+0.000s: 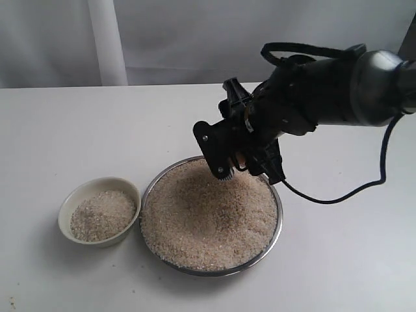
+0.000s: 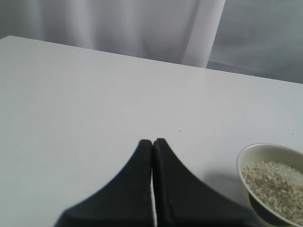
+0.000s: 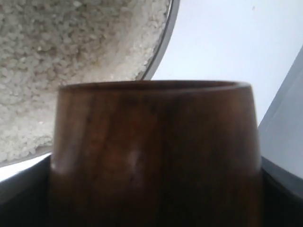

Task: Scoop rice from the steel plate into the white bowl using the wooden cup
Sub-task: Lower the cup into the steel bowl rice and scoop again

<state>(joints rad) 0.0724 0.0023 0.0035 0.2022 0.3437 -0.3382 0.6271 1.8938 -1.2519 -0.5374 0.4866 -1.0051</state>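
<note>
The right hand (image 1: 246, 168) gripped the wooden cup (image 3: 156, 151) over the steel plate (image 1: 280, 218); the left hand (image 2: 152, 143) sat closed. Scooping step: the next move probably required dipping into the rice (image 1: 208, 218).

We see a plain white bench (image 1: 78, 130) filling most of the exterior view, matte and unpatterned. Its back edge runs straight across near the top. Behind it we note a pale grey-white curtain (image 1: 45, 39) hanging in soft folds, with one brighter white vertical strip (image 1: 107, 42) left of centre. The left wrist view gives us the same: white bench top, folded curtain behind, a greyer panel (image 2: 265, 38) beside the bright strip. Light is soft and even, and shadows on the bench are faint and blurred. We spot tiny dark specks (image 1: 12, 303) at the bench's near left corner.
</note>
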